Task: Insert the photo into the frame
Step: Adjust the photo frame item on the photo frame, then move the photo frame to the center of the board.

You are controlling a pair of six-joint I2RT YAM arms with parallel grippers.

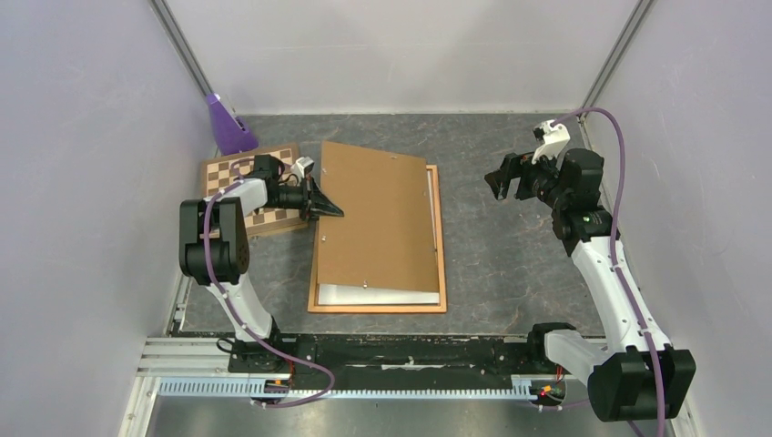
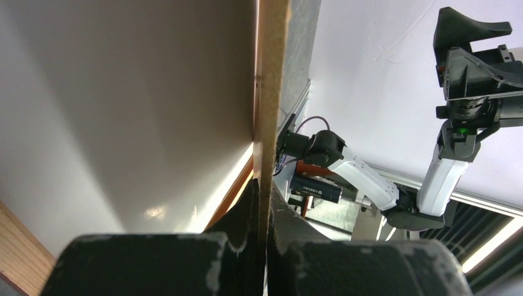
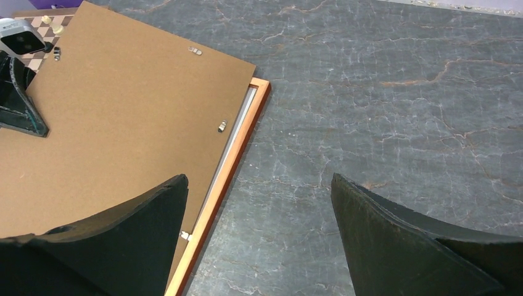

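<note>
The frame (image 1: 441, 238) of orange-brown wood lies flat on the table's middle. The photo (image 1: 378, 295) lies inside it with its white back up; only a strip shows at the near end. The brown hardboard backing panel (image 1: 378, 214) lies skewed over both, its left edge raised. My left gripper (image 1: 330, 209) is shut on that left edge; the left wrist view shows the panel's edge (image 2: 271, 92) between the fingers, with the photo's white back (image 2: 123, 123) and a frame rail (image 2: 237, 191) below. My right gripper (image 1: 505, 182) is open and empty above bare table, right of the frame rail (image 3: 237, 148).
A checkered chessboard (image 1: 228, 173) lies at the back left beside the frame, under my left arm. A purple cone-shaped object (image 1: 228, 126) stands in the back left corner. White walls close in at the back, left and right. Dark stone-patterned table (image 1: 510, 255) shows right of the frame.
</note>
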